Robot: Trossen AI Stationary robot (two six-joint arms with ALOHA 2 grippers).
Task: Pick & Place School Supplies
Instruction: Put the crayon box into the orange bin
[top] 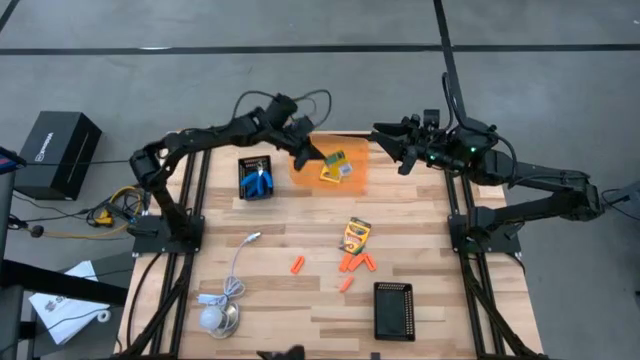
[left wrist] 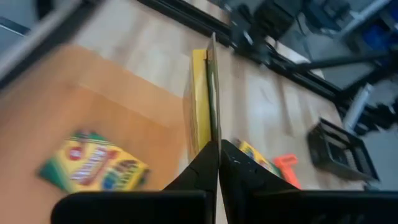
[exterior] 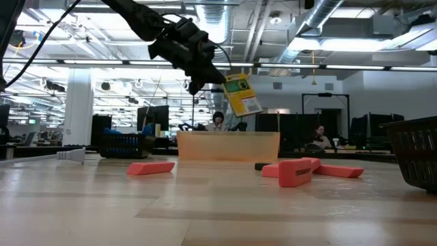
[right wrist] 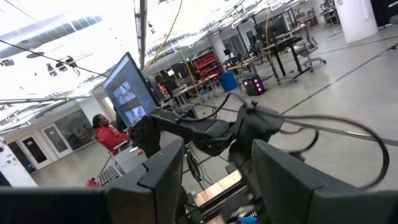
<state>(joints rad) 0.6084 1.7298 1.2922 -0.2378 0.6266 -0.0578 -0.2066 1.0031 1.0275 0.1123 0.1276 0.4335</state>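
Note:
My left gripper [exterior: 208, 76] is up over the shallow orange tray [top: 310, 175] at the table's far middle, shut on a yellow-and-green crayon box [exterior: 241, 94]. A second crayon box [left wrist: 93, 168] lies flat in that tray. A third one [top: 355, 235] lies on the wood near three orange sticks [top: 355, 263]. The blue-handled pliers [top: 258, 180] lie in a small black tray to the left. My right gripper [top: 385, 142] is raised at the far right, open [right wrist: 217, 180] and holding nothing. My left gripper pinches the crayon box between its two fingers by its upper end [left wrist: 208, 138], across its thin side. The fingers slant down from the table's left. The box hangs tilted beyond and below the fingertips [exterior: 231, 82], clear of the orange tray.
A black rectangular tray [top: 393, 310] sits near the front right. A white cable with a round puck [top: 215, 315] lies at the front left. One more orange stick [top: 297, 265] lies on the bare wood in the middle.

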